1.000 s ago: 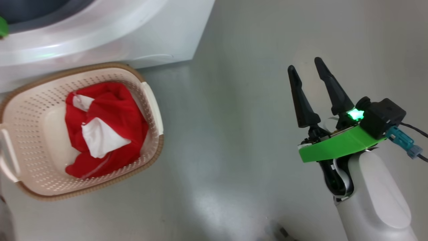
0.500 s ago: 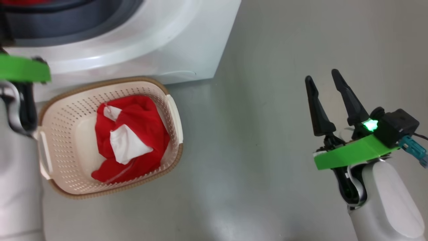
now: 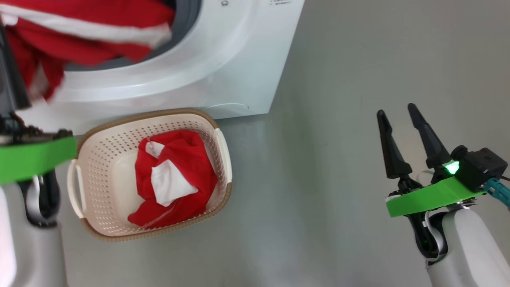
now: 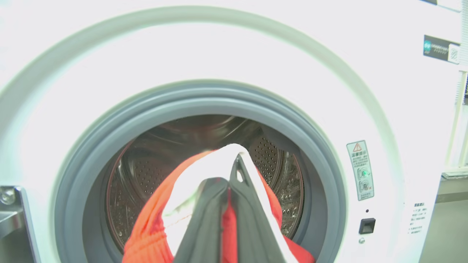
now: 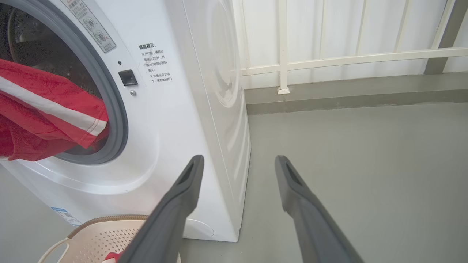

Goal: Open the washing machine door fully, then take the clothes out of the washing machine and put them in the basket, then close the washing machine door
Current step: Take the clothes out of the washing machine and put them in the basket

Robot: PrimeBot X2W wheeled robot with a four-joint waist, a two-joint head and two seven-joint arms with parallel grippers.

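Note:
The white washing machine (image 3: pixel 223 71) stands at the top of the head view, its grey-rimmed drum mouth (image 4: pixel 314 153) uncovered. A red garment with white stripes (image 3: pixel 83 28) hangs out of the mouth. In the left wrist view my left gripper (image 4: pixel 234 164) is shut on this cloth (image 4: pixel 150 233), which drapes over the fingers. Another red and white garment (image 3: pixel 179 175) lies in the cream basket (image 3: pixel 107 159) on the floor in front of the machine. My right gripper (image 3: pixel 395 110) is open over bare floor, far right of the basket. The door is out of view.
A metal hinge bracket (image 4: pixel 9 204) sits left of the drum mouth. Grey floor (image 3: pixel 318 159) stretches right of the machine and basket. In the right wrist view a white railing (image 5: pixel 329 58) and a low kerb run behind the machine. My left arm's green wrist plate (image 3: pixel 36 159) is beside the basket's left handle.
The head camera has swung, sliding machine and basket down and right. My left arm has come into view at the left, drawing a red garment out of the drum mouth. The right gripper stays open.

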